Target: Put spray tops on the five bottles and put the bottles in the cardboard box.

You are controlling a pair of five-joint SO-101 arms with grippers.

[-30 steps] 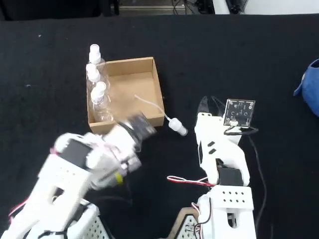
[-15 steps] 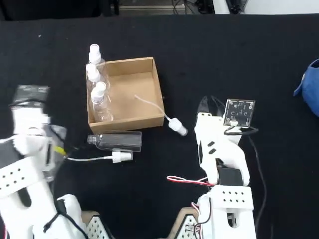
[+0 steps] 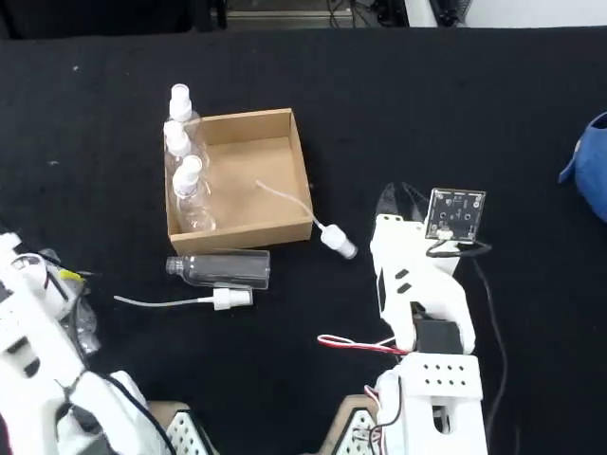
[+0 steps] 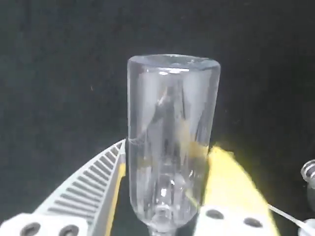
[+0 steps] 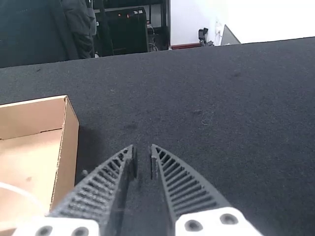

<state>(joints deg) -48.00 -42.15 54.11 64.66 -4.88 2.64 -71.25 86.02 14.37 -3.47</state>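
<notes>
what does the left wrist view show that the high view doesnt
Left wrist view: a close look at the clear bottle lying under the left gripper, its base pointing away from the camera, with a ribbed finger on one side and a yellow-faced finger on the other.
High view: the cardboard box with three topped bottles along one wall, a spray top by the box's corner, and the right gripper off to the side.
Both: the uncapped bottle lying on the table, and the loose spray top beside it.
</notes>
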